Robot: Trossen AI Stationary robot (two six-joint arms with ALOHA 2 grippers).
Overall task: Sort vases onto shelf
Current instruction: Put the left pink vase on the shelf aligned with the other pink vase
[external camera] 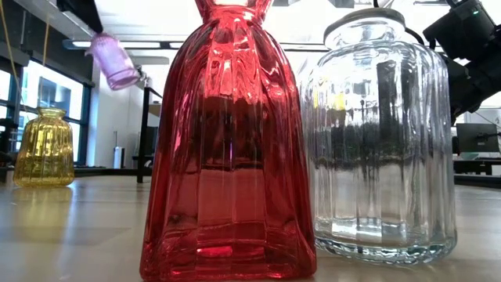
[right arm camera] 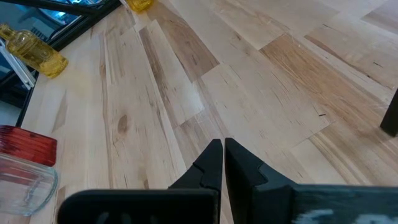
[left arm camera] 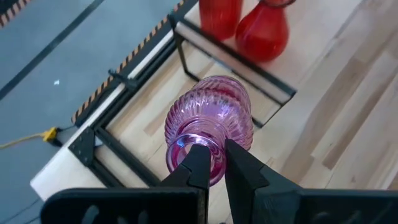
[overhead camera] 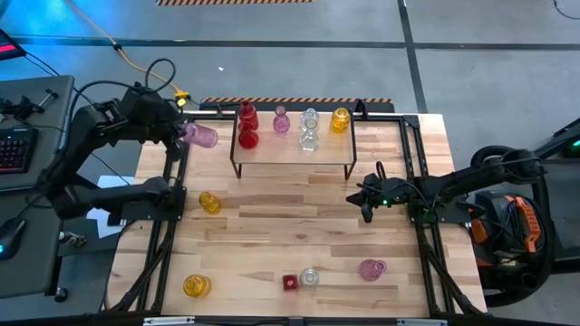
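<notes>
The left tool [left arm camera: 212, 163] is clenched on only the rim of the ribbed pink glass vase [left arm camera: 208, 126], carried in the air at about nine o'clock of the wooden shelf [overhead camera: 292, 149]. I judge it may slip or knock the red vases [left arm camera: 261, 28]. The right tool [right arm camera: 222, 157], closed and empty, waits over the bench [overhead camera: 272, 235]. The wrist view shows this thin grip.

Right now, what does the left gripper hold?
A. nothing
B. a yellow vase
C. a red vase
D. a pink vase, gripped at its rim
D. In the left wrist view the left gripper pinches the rim of the pink vase, and the high view shows that vase lifted just left of the shelf.
</notes>
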